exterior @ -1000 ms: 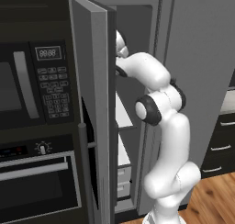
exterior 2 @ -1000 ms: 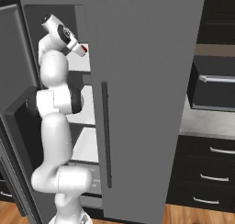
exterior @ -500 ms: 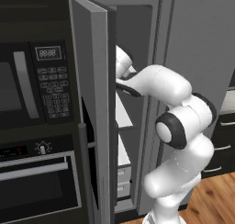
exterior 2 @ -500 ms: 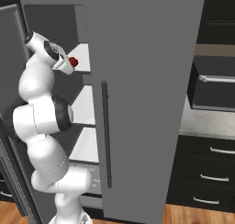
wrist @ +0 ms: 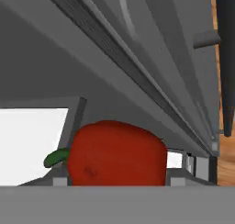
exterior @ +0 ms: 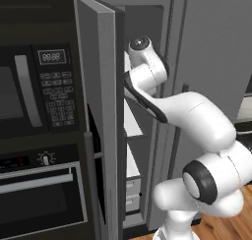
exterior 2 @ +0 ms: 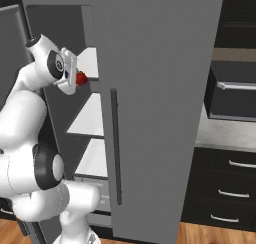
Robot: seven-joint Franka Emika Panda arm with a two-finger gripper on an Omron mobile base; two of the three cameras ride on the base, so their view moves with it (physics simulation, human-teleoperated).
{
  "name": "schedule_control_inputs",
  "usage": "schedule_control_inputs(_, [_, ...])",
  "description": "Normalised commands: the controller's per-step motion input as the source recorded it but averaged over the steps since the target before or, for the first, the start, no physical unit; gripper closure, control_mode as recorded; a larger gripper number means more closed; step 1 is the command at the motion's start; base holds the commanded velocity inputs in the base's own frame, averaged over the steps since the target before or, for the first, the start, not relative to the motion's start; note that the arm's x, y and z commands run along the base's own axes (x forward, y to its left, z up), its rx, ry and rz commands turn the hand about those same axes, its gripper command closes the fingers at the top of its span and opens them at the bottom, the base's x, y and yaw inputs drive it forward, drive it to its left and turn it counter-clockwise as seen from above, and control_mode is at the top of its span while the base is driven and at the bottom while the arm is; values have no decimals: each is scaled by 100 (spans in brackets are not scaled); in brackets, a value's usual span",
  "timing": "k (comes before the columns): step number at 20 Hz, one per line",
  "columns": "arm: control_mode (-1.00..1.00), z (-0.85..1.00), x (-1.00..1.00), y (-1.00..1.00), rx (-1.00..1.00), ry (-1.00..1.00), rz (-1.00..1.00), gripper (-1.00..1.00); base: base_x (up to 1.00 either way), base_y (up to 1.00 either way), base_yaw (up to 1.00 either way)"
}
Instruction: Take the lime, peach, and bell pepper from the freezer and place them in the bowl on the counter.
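Now carrying step — gripper [exterior 2: 76,79] clenched on bell pepper [wrist: 117,153], at front edge of freezer [exterior 2: 150,63] upper shelf. Next move likely calls for clearing open door [exterior: 98,111], then reaching bowl on counter.

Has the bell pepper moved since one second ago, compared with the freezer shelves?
Yes. In the right base view the bell pepper, held in the gripper, has come down and outward from the top of the freezer opening, toward its upper white shelf.
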Motion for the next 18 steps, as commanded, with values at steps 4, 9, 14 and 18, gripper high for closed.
schedule_control_inputs(4, [-100,-45,-100,-100,21,3,-23,100,0,0,0])
schedule_control_inputs(9, [-100,-50,-99,-100,16,6,-22,100,0,0,0])
schedule_control_inputs(14, [100,0,0,0,0,0,0,100,-50,-100,-25])
schedule_control_inputs(18, [100,0,0,0,0,0,0,100,13,-100,-14])
